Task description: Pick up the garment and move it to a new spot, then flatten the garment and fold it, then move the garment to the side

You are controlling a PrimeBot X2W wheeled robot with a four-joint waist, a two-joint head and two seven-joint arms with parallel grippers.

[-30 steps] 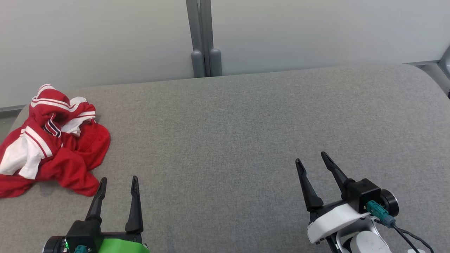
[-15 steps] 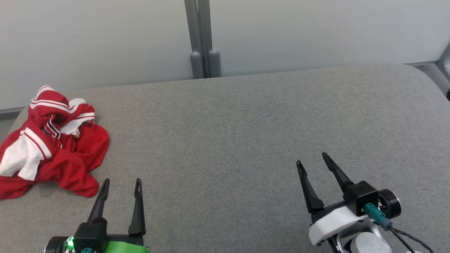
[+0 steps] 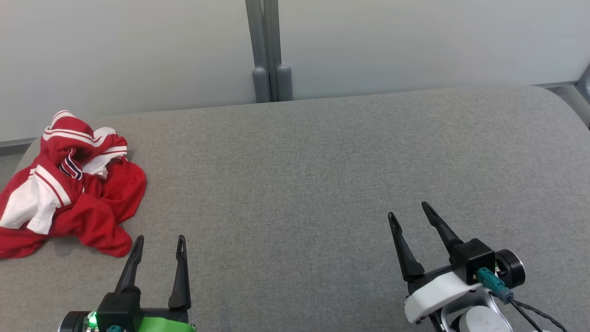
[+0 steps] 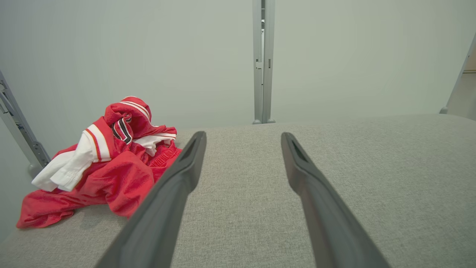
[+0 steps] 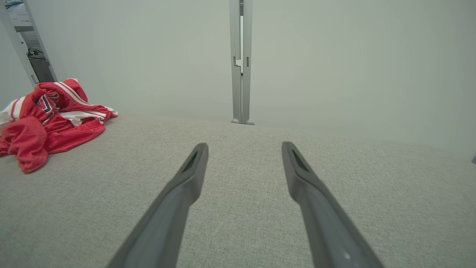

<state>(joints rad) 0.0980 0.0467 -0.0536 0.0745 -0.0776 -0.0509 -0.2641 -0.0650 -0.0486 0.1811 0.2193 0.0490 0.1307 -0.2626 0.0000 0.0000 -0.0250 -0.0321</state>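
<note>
hovering: left end effector (image 3: 160, 239) and right end effector (image 3: 408, 210) both spread open, empty. crumpled red-and-white jersey (image 3: 78, 193) lies at left edge of grey tabletop (image 3: 295, 161). risk: shallow pinch catches one layer, heap drags off edge; tangled sleeves hamper flattening.

Right claw (image 5: 244, 145) spread; garment (image 5: 44, 124) far left

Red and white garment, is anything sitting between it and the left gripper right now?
Nothing visible does. The left gripper, jaws open, sits close to the right of the crumpled red and white garment, and just grey fabric surface lies between them.
</note>
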